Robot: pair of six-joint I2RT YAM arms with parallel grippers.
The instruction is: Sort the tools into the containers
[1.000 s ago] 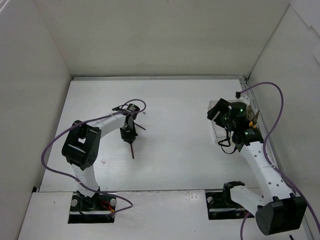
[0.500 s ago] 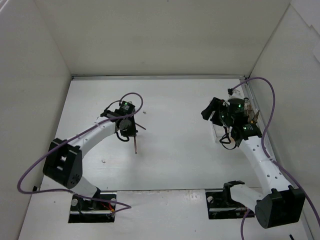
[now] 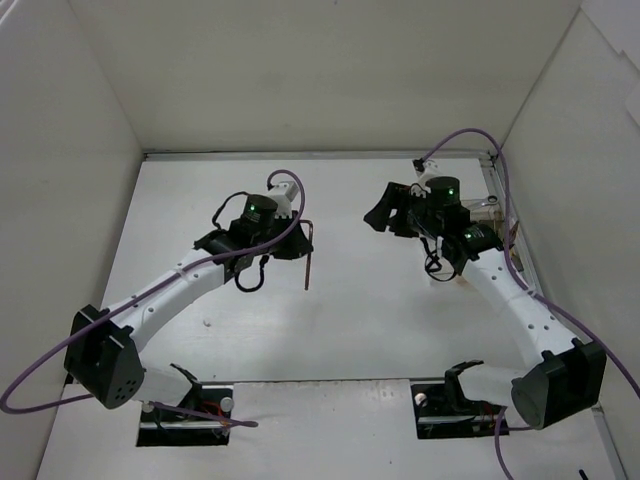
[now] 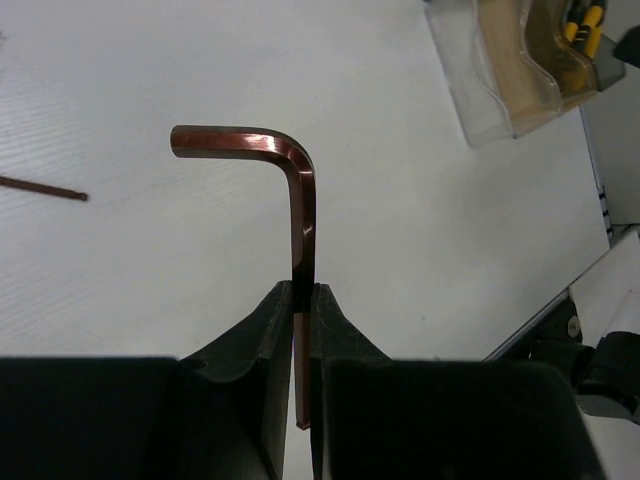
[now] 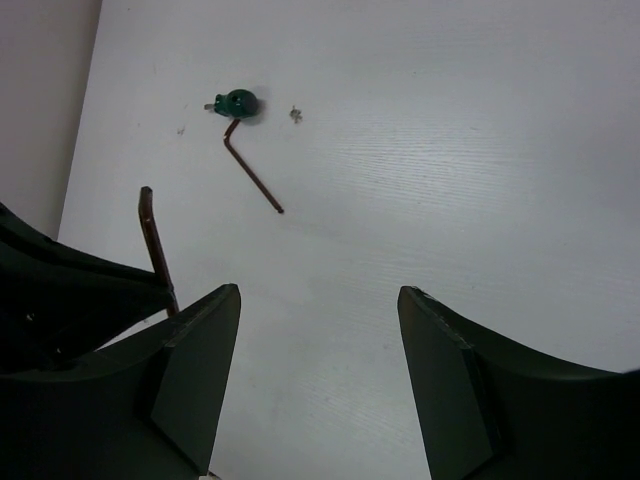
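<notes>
My left gripper [image 3: 298, 242] is shut on the long leg of a dark L-shaped hex key [image 3: 307, 265], held above the middle of the table; in the left wrist view the hex key [image 4: 300, 200] sticks out from between the fingers. My right gripper [image 3: 385, 215] is open and empty, and in its wrist view the right gripper [image 5: 320, 330] faces left over the table. A stubby green-handled screwdriver [image 5: 238, 102] and a second hex key [image 5: 250, 170] lie on the table beyond the right gripper. A clear bin [image 4: 500, 75] holds the yellow-handled pliers [image 4: 580, 20]. The wrench is out of view.
A tiny loose screw [image 5: 295, 114] lies right of the screwdriver. The clear bin [image 3: 492, 205] stands against the right wall, partly behind my right arm. White walls close in the table on three sides. Purple cables loop over both arms.
My left gripper has carried the hex key up and to the right, toward the table's middle. My right gripper has swung left, away from the bins.
</notes>
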